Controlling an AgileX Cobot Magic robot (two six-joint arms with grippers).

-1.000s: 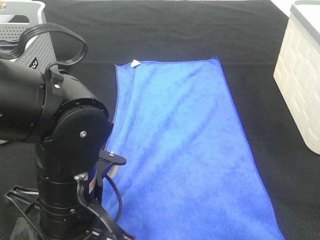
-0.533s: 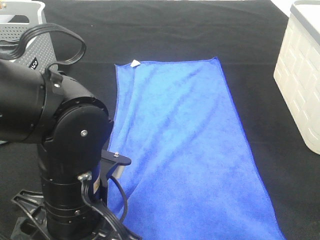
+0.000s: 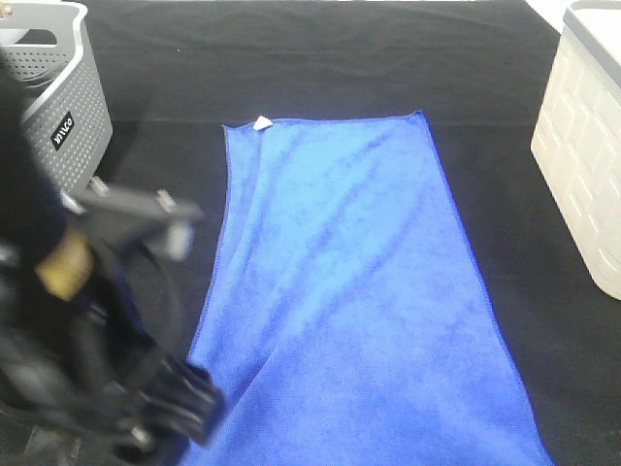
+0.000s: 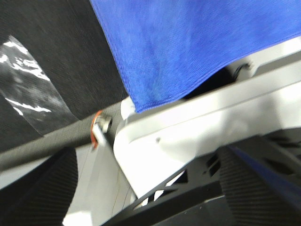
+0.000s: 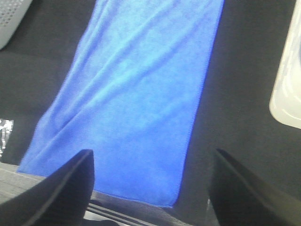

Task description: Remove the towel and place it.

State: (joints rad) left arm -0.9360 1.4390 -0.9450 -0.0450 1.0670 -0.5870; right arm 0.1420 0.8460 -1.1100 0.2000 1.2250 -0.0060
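The left arm (image 3: 97, 330) is showing only as a dark motion blur at the near left, cutting off the towel's (image 3: 349, 301) near-left corner. The towel is lying flat on the black cloth (image 3: 340, 68), lengthwise from far to near, its white tag (image 3: 262, 122) unreadable. White lettering on the grey basket (image 3: 58, 87) at far left is too small to read. A cream bin (image 3: 587, 146) is cropped at the right edge. The left gripper (image 4: 141, 207) is standing released, grasping nothing; the right gripper (image 5: 150, 188) is likewise spread wide above the towel's near edge, which the overhead view is cutting off.
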